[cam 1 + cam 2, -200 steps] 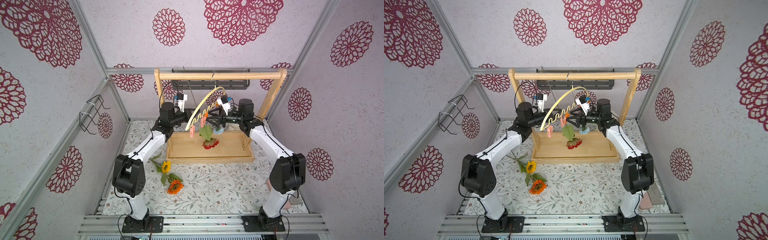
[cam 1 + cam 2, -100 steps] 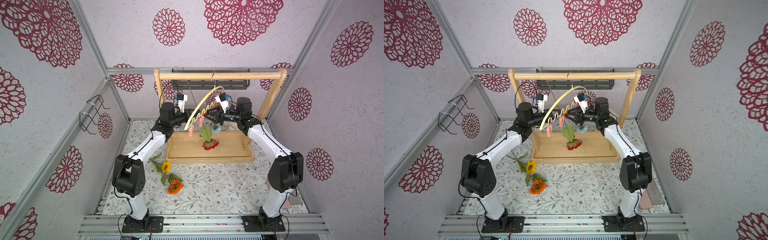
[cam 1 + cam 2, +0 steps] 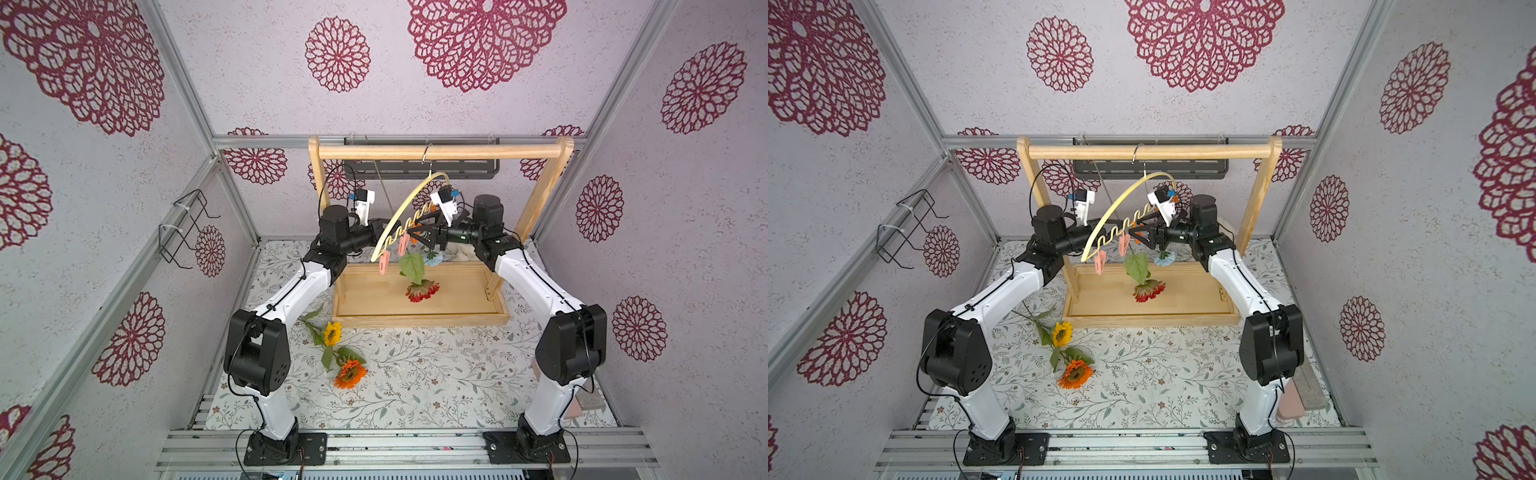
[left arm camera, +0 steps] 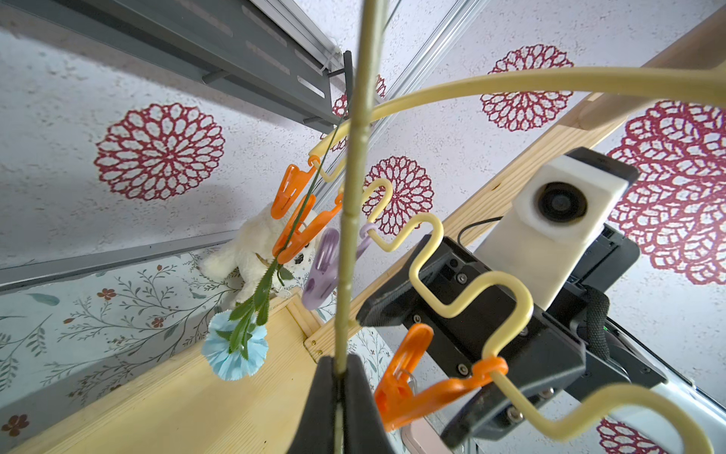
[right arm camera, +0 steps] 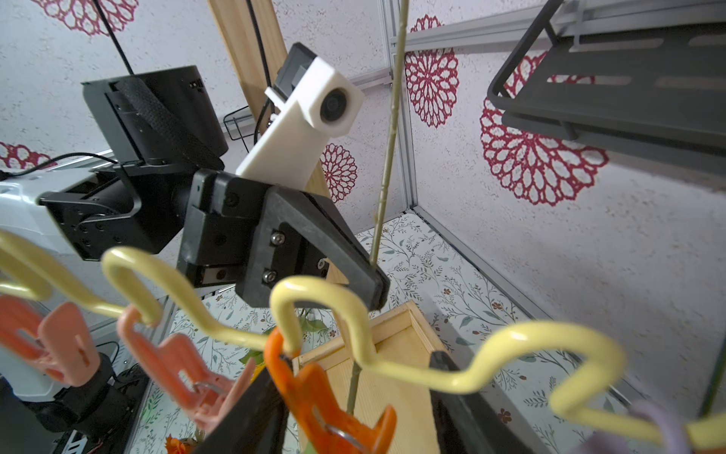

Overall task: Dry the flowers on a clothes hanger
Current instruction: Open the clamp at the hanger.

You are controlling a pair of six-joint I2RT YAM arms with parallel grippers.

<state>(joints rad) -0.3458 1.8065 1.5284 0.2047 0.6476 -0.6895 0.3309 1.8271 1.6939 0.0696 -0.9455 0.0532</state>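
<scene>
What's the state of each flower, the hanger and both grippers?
red bloom, head-down, held by left gripper
blue carnation, clipped, hanging head-down
sunflower, lying on table
orange bloom, lying on table
clothes hanger, hooked on rack, tilted
left gripper, shut on red bloom's stem
right gripper, open around orange clothespin

Wooden rack [image 3: 440,152]: landmark, at the back of the mat [image 3: 436,374].
- On its top bar: clothes hanger [image 3: 405,203], hooked, swung aslant; clothespins [image 3: 384,262] on the hanger's bottom bar.
- Over its tray: hanging bloom [image 3: 422,289], head down; carnation [image 3: 434,258] just behind, toward the right post, pinned head down.
- Before it, left of middle, on the mat: sunflower [image 3: 332,332] nearer; second bloom [image 3: 350,372] farther forward.
- Behind it: wall shelf [image 3: 457,171] above; plush toy [image 4: 251,243] low, at the tray's right end.
</scene>
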